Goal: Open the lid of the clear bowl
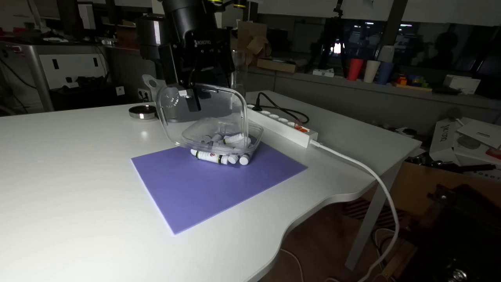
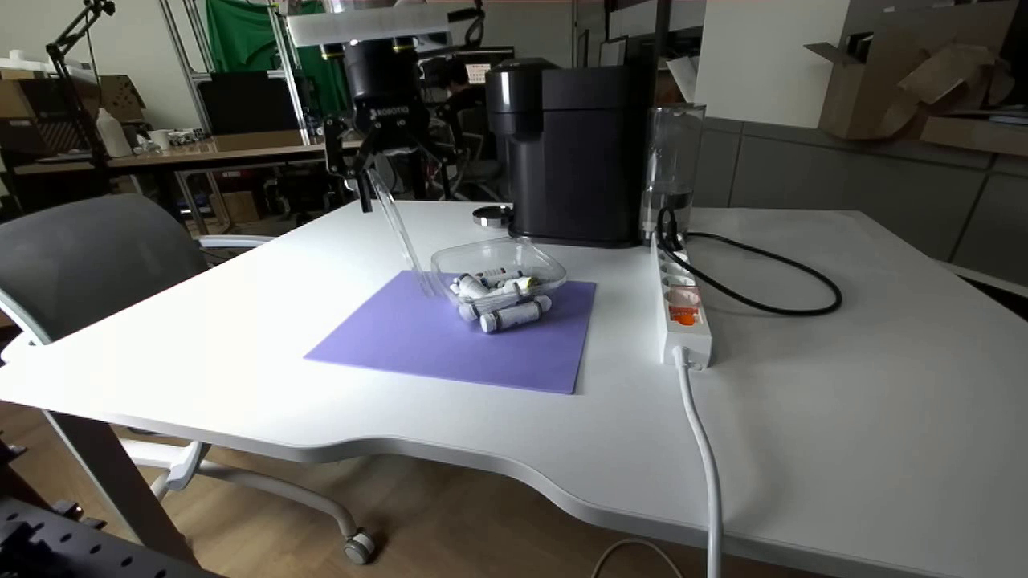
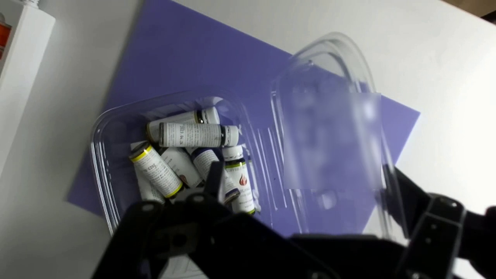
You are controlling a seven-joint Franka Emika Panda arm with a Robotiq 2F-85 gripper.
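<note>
Across the white table (image 1: pixel 78 176), in an exterior view, see a purple mat (image 1: pixel 211 192) lying askew, with the clear bowl (image 1: pixel 257 135) on its far part and the lid (image 1: pixel 225 109) standing steeply tilted at the bowl's side. Farther along, find a white power strip (image 1: pixel 282 127). Deeper into the dim room, make out red, cream and blue cups (image 1: pixel 371 71) on a grey ledge (image 1: pixel 336 88), below dark windows (image 1: pixel 469 47).

Around the gripper (image 2: pixel 406 201) in an exterior view, find fingers (image 2: pixel 365 197) spread wide, gripping nothing, with the lid's upper edge close to one of them; cannot tell whether touching. Behind, see a black coffee machine (image 2: pixel 578 152), and near the power strip a looping black cord (image 2: pixel 791 312) and a white cable (image 2: pixel 714 522) running over the table's scalloped edge. Lower and farther off, note the wood-look floor (image 2: pixel 450 514), a grey office chair (image 2: pixel 88 265), green cloth (image 2: pixel 237 36) and an open cardboard box (image 2: pixel 972 80).

Down through the wrist view, see white-capped, labelled vials (image 3: pixel 193 135) heaped inside the bowl, and beside it the lid, partly blurred, leaning above the mat, its rim overlapping one dark finger. At upper left, catch a corner of the power strip.
</note>
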